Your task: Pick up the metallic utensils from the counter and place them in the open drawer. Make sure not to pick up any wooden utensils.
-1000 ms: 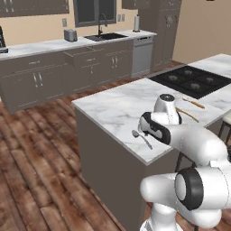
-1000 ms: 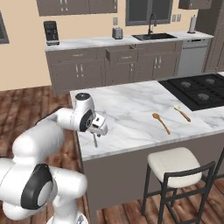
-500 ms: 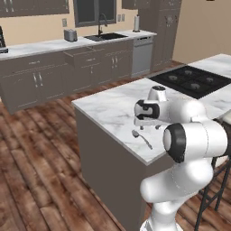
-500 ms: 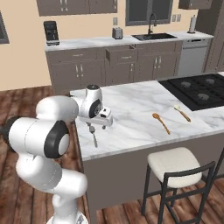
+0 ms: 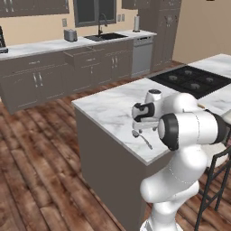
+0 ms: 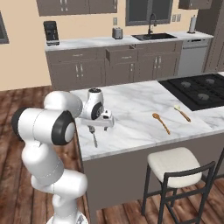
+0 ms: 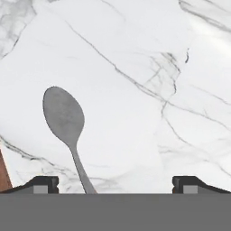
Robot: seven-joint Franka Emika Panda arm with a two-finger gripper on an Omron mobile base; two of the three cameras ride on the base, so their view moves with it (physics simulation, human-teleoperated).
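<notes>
The arm bends up from the base, folds at the elbow & reaches over the near corner of the table [image 5: 108, 106]. The hand points down at the marble top. The gripper [image 7: 115, 182] hangs low over the metal spoon [image 7: 64, 118], w/ the fingers [image 7: 43, 182] spread wide apart & nothing between them. In the hand view the spoon's bowl lies up ahead, nearer one finger than the other; its handle runs back toward the bottom edge. Spoon lies flat on the marble, not touched.

In the left base view the gripper [image 5: 143, 127] sits just above the spoon [image 5: 141, 138], near the table's front edge. In the right base view the gripper [image 6: 99, 124] is over the same spoon [image 6: 93, 138].

The wooden spoon [image 6: 161, 122] lies further along the table, well apart from the hand. Near it, just beside the black stove [image 6: 197, 90], lies a wooden-handled utensil with a small pale head; too small to tell its details.

The drawer [image 6: 121, 55] stands pulled out a bit in the far cabinets, left of the sink [image 6: 154, 36].
</notes>
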